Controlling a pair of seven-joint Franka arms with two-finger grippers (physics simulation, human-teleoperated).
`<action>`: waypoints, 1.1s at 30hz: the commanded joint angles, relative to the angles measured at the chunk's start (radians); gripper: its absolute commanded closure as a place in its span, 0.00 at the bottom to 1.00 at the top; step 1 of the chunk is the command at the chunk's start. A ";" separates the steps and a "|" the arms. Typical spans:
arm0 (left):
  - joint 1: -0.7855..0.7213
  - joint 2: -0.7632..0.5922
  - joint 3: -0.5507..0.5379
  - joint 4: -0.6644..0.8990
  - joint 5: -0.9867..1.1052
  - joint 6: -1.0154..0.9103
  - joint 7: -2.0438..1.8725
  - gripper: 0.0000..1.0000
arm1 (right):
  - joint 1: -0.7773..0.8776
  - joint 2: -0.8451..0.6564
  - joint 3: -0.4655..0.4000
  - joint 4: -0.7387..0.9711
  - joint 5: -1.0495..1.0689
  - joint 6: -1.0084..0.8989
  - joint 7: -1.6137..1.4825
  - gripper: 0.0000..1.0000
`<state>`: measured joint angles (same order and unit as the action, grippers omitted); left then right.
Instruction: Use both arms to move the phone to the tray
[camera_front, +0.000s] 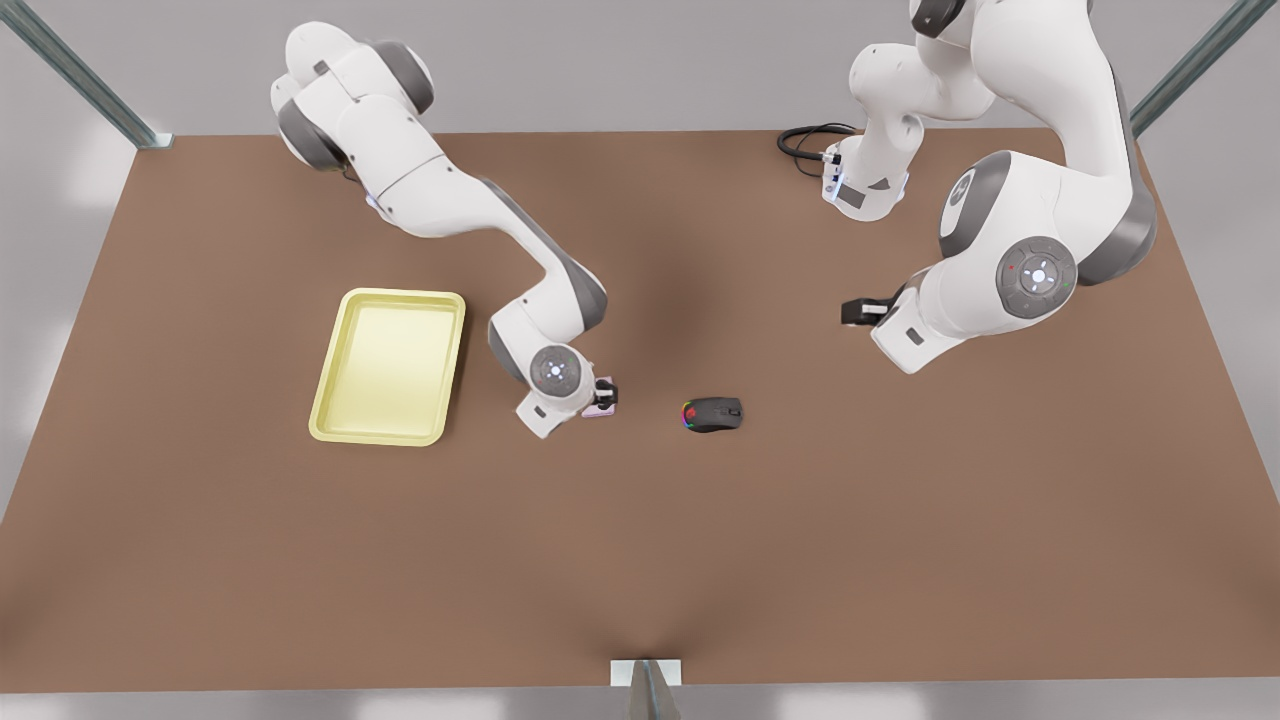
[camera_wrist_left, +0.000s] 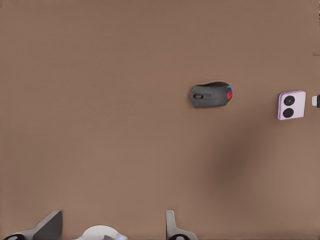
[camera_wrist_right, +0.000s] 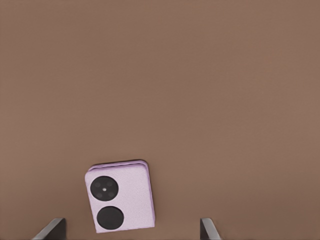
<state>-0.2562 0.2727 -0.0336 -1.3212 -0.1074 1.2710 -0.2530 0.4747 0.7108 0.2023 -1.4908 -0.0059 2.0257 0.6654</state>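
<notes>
The pale pink phone (camera_front: 601, 410) (camera_wrist_right: 120, 196) lies flat on the brown table with its two black circles facing up. My right gripper (camera_front: 605, 392) (camera_wrist_right: 131, 221), on the arm at the front view's left, hovers right over it, open, with one finger on either side of the phone. The pale yellow tray (camera_front: 400, 294) sits empty just beyond that arm, toward the front view's left. My left gripper (camera_front: 858, 311) (camera_wrist_left: 110, 222), on the arm at the front view's right, waits open above bare table. From there the phone (camera_wrist_left: 291, 104) lies far off.
A black mouse (camera_front: 713, 413) (camera_wrist_left: 211, 94) with rainbow lights rests on the table between the phone and my left arm. A black cable (camera_front: 805, 140) loops at the back edge near the left arm's base. Metal frame posts stand at the table's corners.
</notes>
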 joint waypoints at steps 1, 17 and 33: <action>0.000 -0.001 0.000 0.000 0.000 -0.006 0.153 0.00 | 0.004 0.007 0.000 0.000 0.000 0.097 0.182 0.00; 0.000 -0.003 0.000 0.002 0.003 0.014 0.156 0.00 | -0.002 0.056 0.000 -0.072 0.009 0.238 -0.564 0.00; 0.008 -0.027 0.003 0.002 0.066 0.014 0.143 0.00 | 0.004 0.069 0.000 -0.081 0.007 0.215 -0.566 0.00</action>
<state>-0.2479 0.2461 -0.0300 -1.3196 -0.0623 1.2852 -0.1300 0.4789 0.7807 0.2016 -1.5732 0.0013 2.2516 0.2386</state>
